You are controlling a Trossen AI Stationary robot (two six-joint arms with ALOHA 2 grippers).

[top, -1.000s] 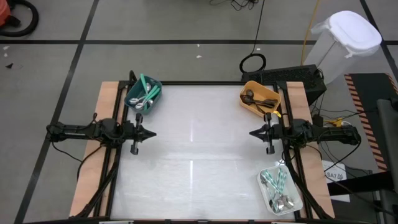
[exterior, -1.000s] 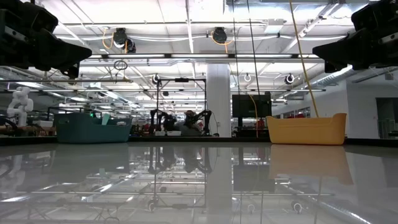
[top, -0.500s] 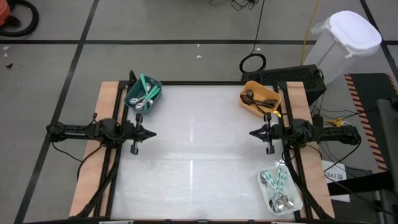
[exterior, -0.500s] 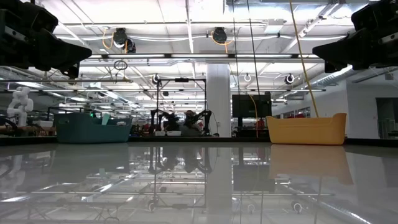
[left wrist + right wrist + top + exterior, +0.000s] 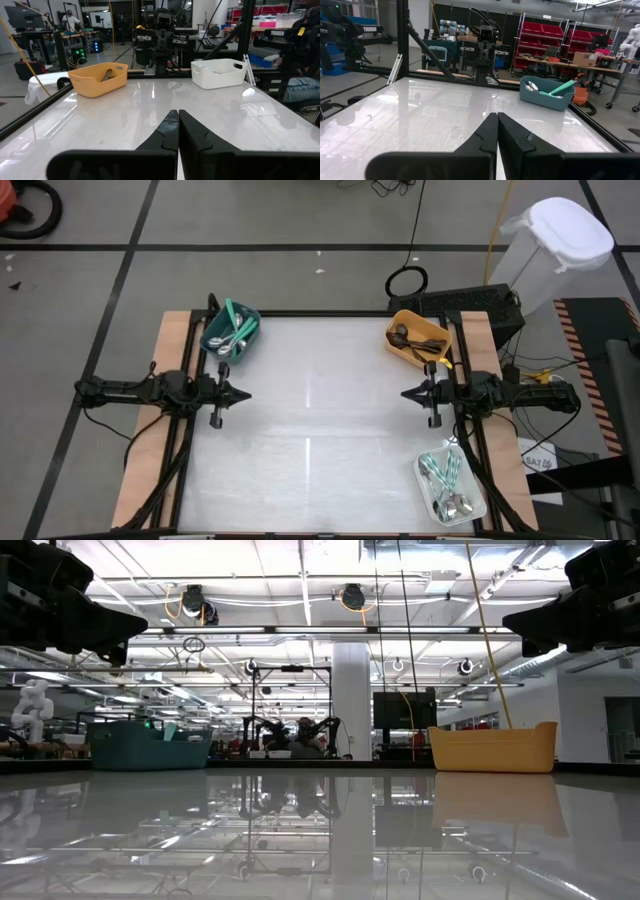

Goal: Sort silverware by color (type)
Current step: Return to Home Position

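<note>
Table [image 5: 320,420] first: a pale, glossy top in a dark frame, with its middle bare and everything pushed out to the edges.

Taking the top as a clock face seen from overhead, the left arm [image 5: 150,391] reaches in high over the edge at 9 o'clock and the right arm [image 5: 500,394] mirrors it at 3 o'clock. They point straight at each other across the width. The left gripper [image 5: 246,394] sits just inside the frame, its fingers [image 5: 167,131] pressed flat together with nothing between them. The right gripper [image 5: 405,393] is the same, fingers [image 5: 509,131] closed tight on nothing. Both are well apart from any bin.

Three bins hold all the silverware [image 5: 236,330]. The teal bin [image 5: 214,345] stands at about 11 o'clock, with teal-handled pieces and a few shiny ones leaning in it. The orange bin [image 5: 400,350] is at about 1 o'clock and holds dark pieces. The white bin [image 5: 474,504] sits down at 5 o'clock, near the right arm's base, carrying pale green handled spoons with their silver bowls bunched at one end.
</note>
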